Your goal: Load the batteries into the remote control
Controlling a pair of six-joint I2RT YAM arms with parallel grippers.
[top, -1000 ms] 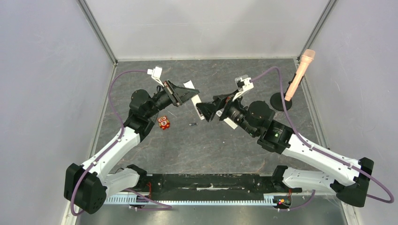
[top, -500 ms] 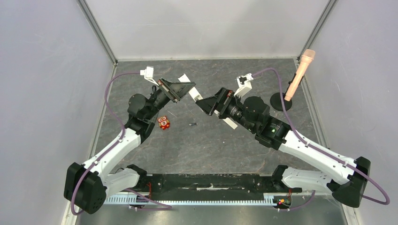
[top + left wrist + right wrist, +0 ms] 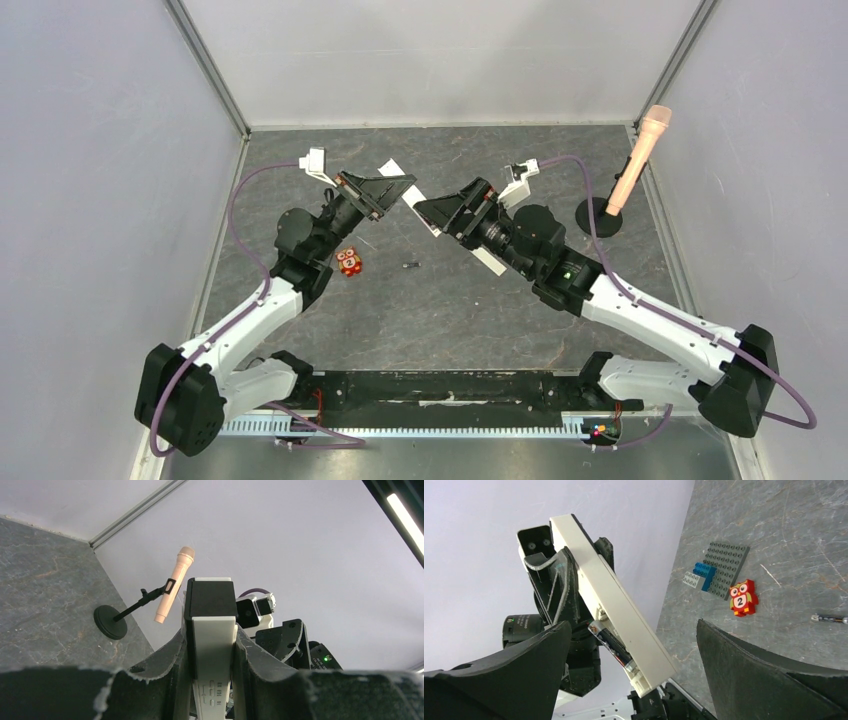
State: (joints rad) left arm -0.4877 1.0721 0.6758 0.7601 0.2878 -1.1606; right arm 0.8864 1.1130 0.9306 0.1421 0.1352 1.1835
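Observation:
My left gripper (image 3: 398, 186) is shut on the white remote control (image 3: 411, 199) and holds it in the air above the table. In the left wrist view the remote (image 3: 212, 650) sits tight between the fingers. In the right wrist view the remote (image 3: 616, 607) shows its open compartment with one dark battery (image 3: 611, 643) lying in it. A second battery (image 3: 408, 266) lies on the table, also seen in the right wrist view (image 3: 830, 619). My right gripper (image 3: 430, 218) is wide open and empty, right beside the remote's end.
A red-orange owl toy (image 3: 349, 262) stands left of the loose battery. A grey studded plate (image 3: 725, 570) with blue bricks lies beyond it. A pink microphone (image 3: 640, 150) on a black base (image 3: 598, 218) stands at the right. A white flat piece (image 3: 490, 262) lies under my right arm.
My right gripper has moved slightly down, staying beside the remote's end. My left gripper has tilted the remote slightly toward the far side.

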